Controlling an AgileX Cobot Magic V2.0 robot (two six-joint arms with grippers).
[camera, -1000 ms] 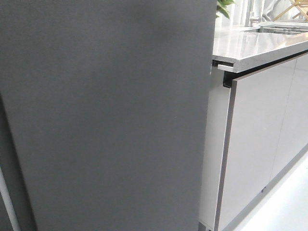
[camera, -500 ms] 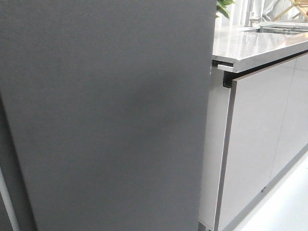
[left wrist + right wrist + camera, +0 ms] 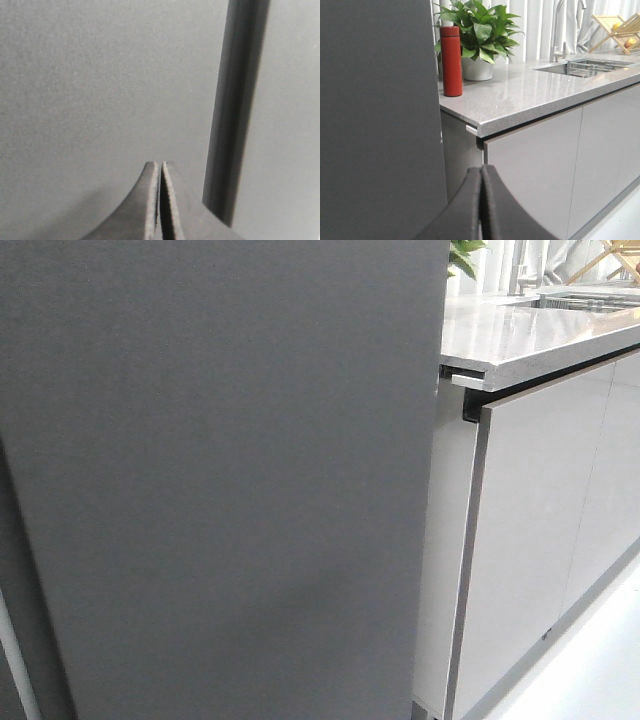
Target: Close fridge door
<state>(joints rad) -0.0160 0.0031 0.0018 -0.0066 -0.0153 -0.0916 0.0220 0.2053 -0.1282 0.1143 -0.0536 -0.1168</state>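
Note:
The fridge door (image 3: pixel 220 480) is a tall matte dark-grey slab that fills most of the front view. Its inner lining and bins are hidden. A thin white strip (image 3: pixel 14 660) shows at its lower left edge. Neither gripper shows in the front view. My left gripper (image 3: pixel 160 165) is shut and empty, its tips close to a flat dark-grey face (image 3: pixel 100 90). A dark vertical seam (image 3: pixel 235 110) runs just beside it. My right gripper (image 3: pixel 481 170) is shut and empty, beside the dark-grey slab (image 3: pixel 375 120) and in front of the cabinets.
A grey stone counter (image 3: pixel 530 97) over glossy light-grey cabinet doors (image 3: pixel 530 540) stands right of the fridge. On the counter are a red bottle (image 3: pixel 451 61), a potted plant (image 3: pixel 477 35), a sink with a wire basket (image 3: pixel 585 67) and a wooden rack (image 3: pixel 620 27).
A faint shadow on the door face has slid lower. The door's outline and the cabinets have not visibly moved.

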